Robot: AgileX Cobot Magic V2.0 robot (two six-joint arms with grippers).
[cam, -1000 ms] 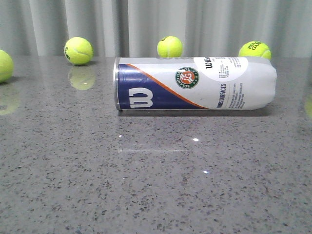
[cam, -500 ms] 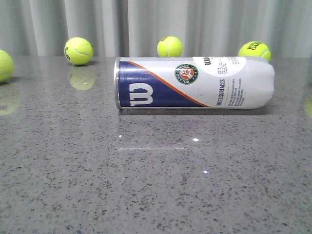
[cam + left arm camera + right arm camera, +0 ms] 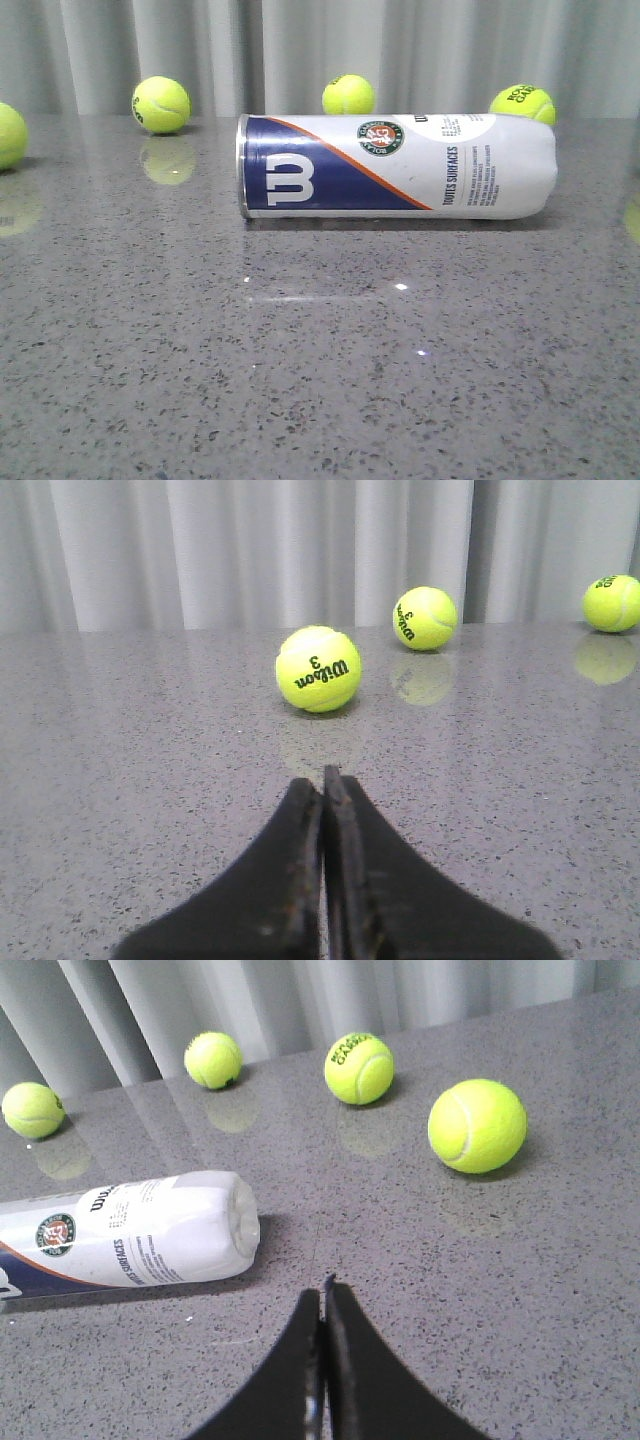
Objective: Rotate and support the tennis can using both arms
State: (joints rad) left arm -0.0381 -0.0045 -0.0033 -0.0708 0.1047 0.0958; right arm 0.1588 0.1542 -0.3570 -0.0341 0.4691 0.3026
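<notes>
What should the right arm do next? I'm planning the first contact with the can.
Probably open the right gripper and ease it toward the tennis can's smooth white end. The can lies on its side, untouched, both grippers are shut, and the left gripper faces only tennis balls.

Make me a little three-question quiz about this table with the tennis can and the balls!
1. True or false: the tennis can stands upright on the table.
2. Multiple choice: the right gripper is a) shut on the can, b) shut and apart from the can, c) wide open.
3. Fill in: the nearest tennis ball in the left wrist view shows the word Wilson and the number ___.

Key: 1. False, it lies on its side. 2. b. 3. 3.
</notes>
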